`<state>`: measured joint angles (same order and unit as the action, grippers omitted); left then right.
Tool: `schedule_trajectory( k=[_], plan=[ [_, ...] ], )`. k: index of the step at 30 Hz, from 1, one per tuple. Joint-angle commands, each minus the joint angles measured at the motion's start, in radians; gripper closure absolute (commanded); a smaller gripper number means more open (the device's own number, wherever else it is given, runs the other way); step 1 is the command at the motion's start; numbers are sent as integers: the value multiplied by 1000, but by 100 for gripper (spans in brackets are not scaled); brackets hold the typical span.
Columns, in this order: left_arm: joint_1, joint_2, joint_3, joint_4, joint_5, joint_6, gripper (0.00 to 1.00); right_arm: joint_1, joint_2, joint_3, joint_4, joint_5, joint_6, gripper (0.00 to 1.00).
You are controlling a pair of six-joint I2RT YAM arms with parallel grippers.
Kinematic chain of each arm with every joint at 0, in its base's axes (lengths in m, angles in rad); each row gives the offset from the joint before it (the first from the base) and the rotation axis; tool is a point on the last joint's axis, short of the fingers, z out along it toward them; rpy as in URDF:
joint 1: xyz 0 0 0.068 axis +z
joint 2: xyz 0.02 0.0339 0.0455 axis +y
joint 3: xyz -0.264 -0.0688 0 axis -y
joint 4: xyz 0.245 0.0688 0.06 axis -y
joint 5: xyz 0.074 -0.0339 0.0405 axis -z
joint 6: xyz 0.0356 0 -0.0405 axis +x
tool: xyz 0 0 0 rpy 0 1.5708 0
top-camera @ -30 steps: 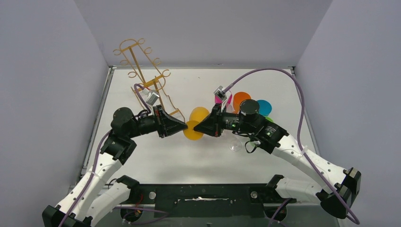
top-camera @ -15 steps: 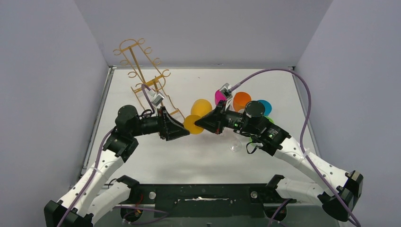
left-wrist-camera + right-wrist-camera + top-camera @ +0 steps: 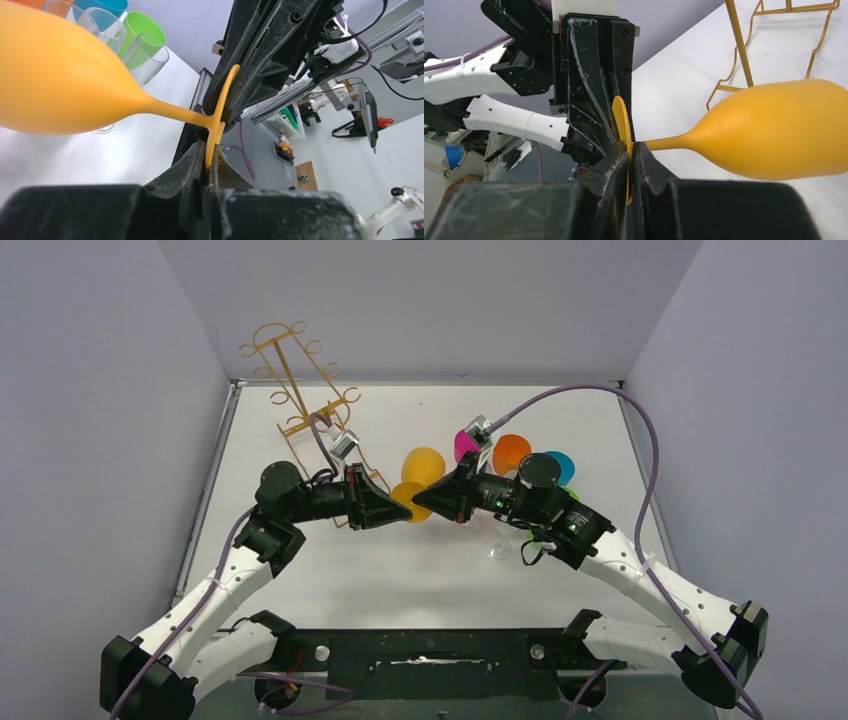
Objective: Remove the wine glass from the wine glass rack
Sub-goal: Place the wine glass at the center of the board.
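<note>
A yellow wine glass (image 3: 424, 466) hangs in the air between my two grippers, clear of the gold wire wine glass rack (image 3: 300, 390) at the back left. My left gripper (image 3: 403, 515) is shut on one edge of the glass's round foot (image 3: 218, 117). My right gripper (image 3: 419, 504) is shut on the opposite edge of that foot (image 3: 621, 117). In the left wrist view my left gripper (image 3: 210, 157) clamps the foot from below, and the bowl (image 3: 60, 85) points left. In the right wrist view my right gripper (image 3: 630, 149) clamps the foot, the bowl (image 3: 784, 130) points right, and the rack (image 3: 744, 50) stands behind.
Pink (image 3: 465, 445), orange (image 3: 511, 452) and blue (image 3: 558, 466) glasses stand at the back right, with a green one (image 3: 145, 35) beside them. A clear glass (image 3: 497, 548) stands under my right arm. Grey walls close the table on three sides.
The right gripper and the yellow glass have risen slightly. The left arm has reached further right. The left gripper has taken a new grip on the foot; the right grip is unchanged.
</note>
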<state>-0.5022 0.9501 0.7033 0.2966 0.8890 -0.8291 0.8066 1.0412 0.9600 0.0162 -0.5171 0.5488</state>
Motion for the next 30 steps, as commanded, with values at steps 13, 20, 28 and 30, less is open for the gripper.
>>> schedule_trajectory(
  k=[13,20,28,30],
  plan=[
    [-33,-211,-167,-88,74,363,100,-24,-185,-1,-62,448,-87,48],
    [-33,-381,-324,29,81,606,100,-168,-147,73,-257,329,-28,38],
    [-31,-345,-372,87,285,748,100,-319,-28,110,-268,-174,67,28],
    [-30,-322,-365,113,344,746,100,-319,-12,107,-241,-220,83,26]
  ],
)
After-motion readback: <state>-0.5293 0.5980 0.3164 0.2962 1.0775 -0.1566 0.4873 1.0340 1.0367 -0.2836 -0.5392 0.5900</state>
